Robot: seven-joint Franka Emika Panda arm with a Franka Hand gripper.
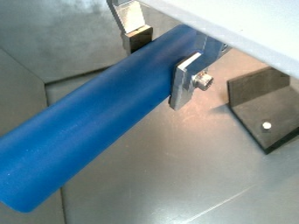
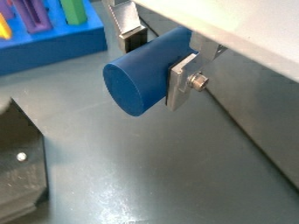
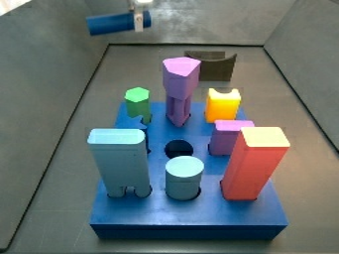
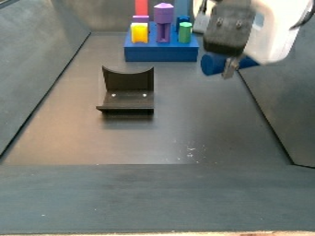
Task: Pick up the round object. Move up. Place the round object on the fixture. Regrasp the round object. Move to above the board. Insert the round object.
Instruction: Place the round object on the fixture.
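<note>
- The board [image 3: 185, 208] is the biggest thing: a thick, square, bright blue plate on the grey floor. In a side view it carries a pale blue block [image 3: 117, 159], a red block [image 3: 257, 163], a purple peg [image 3: 179, 89], a short pale teal cylinder [image 3: 184, 179], a green hexagonal peg [image 3: 137, 99] and an orange-yellow piece [image 3: 223, 103]. A round hole [image 3: 177, 149] stays open near its middle.
- The round object [image 1: 100, 118] is a long, smooth cylinder of dark blue with a matte, slightly grainy skin. It is held in the air, lying horizontally, clear of the floor, the board and the fixture.
- A wrist view shows most of its length; a wrist view from the end shows its flat round face [image 2: 131, 83], which the lengthwise picture does not give. A side view shows it only as a small blue bar [image 3: 113, 23] high above the back left of the floor.
- The gripper [image 1: 162, 57] is closed on the round object, near one end; the flat silver fingers [image 1: 184, 80] press on its two sides. In a side view the gripper [image 4: 234, 41] hides part of the cylinder.
- The fixture [image 4: 125, 92] [image 3: 212, 65] is a dark L-shaped bracket with a curved notch on top, standing on the floor, well apart from the gripper. In a side view it stands behind the board.
</note>
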